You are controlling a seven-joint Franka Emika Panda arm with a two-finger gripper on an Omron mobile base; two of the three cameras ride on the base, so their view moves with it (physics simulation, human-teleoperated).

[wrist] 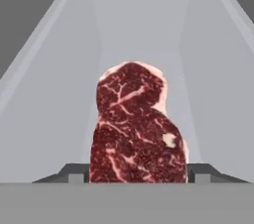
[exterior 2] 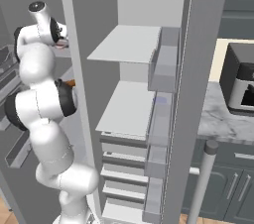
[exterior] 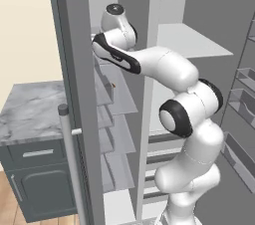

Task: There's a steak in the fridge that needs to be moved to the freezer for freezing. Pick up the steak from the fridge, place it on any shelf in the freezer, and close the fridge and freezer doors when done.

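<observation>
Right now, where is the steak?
In the hand view the steak sits dead centre between the gripper fingertips, over a glassy freezer shelf, on the robot's left side of the grey unit.

The left base view looked from behind the arm [exterior: 169, 69], at its seven o'clock, forward into the freezer [exterior: 117, 99]. The right base view stood at its five o'clock, facing the fridge [exterior 2: 131, 104]; both shared the open unit. The hand view sat close above the steak [wrist: 136, 129], looking along a shelf [wrist: 59, 119].
</observation>
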